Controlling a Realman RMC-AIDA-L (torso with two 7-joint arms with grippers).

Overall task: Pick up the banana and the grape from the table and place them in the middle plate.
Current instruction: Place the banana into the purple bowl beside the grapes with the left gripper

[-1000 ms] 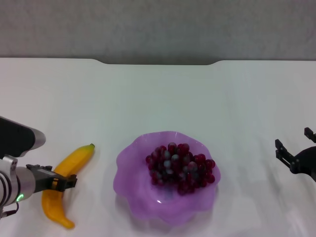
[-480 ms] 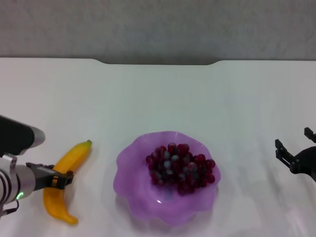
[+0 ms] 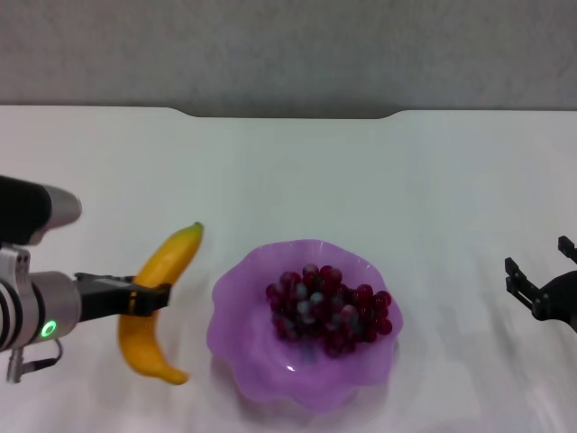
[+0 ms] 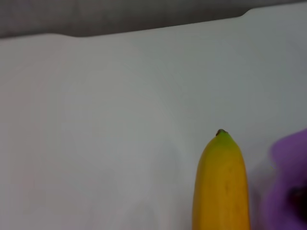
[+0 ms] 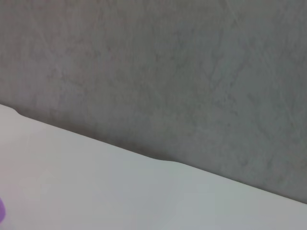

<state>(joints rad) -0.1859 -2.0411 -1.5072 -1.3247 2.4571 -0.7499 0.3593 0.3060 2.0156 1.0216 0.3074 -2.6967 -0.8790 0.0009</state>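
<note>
— Head view first: where is the banana (image 3: 159,293)?
— Beside the middle plate (image 3: 236,298) on the robot's left, stem tip pointing away toward the wall. The left gripper (image 3: 144,299) has its dark fingers pinched on the fruit's middle. I cannot tell whether the lower end touches the table (image 3: 297,171) or hangs just above it.
— And the grape (image 3: 328,307)?
— The bunch lies inside the plate, a little toward the robot's right of its centre. The lower berries blur into the purple wall of the dish, so the bunch's outline there is hard to trace.
— What does the left wrist camera give?
— Only the upper part of the banana (image 4: 221,184), its greenish tip against white tabletop; the rest is cut off at the frame's edge. A scrap of the plate's (image 4: 290,182) purple rim shows beside it. The fingers themselves are out of that picture.
— The right arm?
— The right gripper (image 3: 541,284) sits at the frame's right edge, above the table and well apart from the plate. It is partly cut off, but two dark prongs stand spread with a gap between them. Its wrist camera shows just the grey wall (image 5: 153,72) and the table's (image 5: 96,191) far edge, plus a purple sliver at the border.
</note>
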